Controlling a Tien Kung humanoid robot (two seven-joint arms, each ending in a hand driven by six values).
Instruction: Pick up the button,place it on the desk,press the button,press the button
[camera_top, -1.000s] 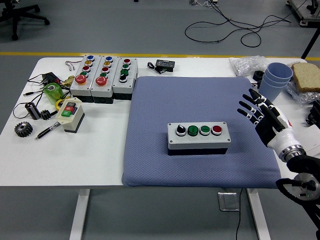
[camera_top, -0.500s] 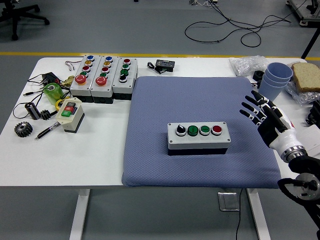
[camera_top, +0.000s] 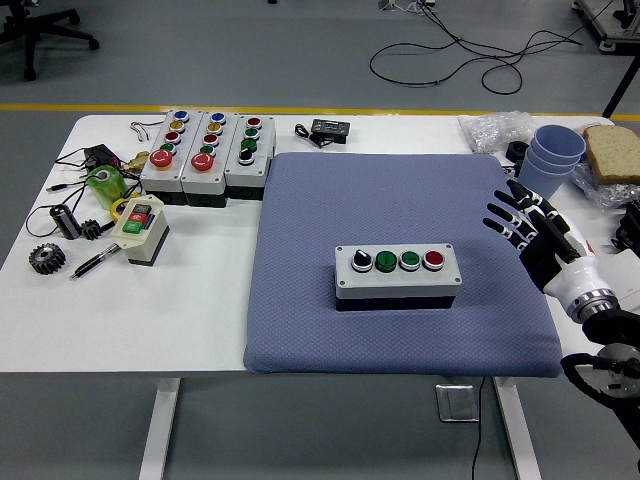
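A grey button box (camera_top: 397, 273) lies flat in the middle of the blue mat (camera_top: 300, 300). Its top row holds a black selector knob, two green buttons and a red button (camera_top: 433, 260). My right hand (camera_top: 522, 221) hovers over the mat's right edge, fingers spread and empty, well to the right of the box. My left arm is out of view.
Three more button boxes (camera_top: 207, 152) stand at the back left, with a small red-and-green switch box (camera_top: 140, 227), a gear (camera_top: 44, 259), a pen and cables beside them. Stacked blue cups (camera_top: 552, 160), a plastic bag and bread lie at the back right.
My right hand has drifted slightly to the right and toward the near edge, away from the box. Its fingers stay spread. The box has not moved.
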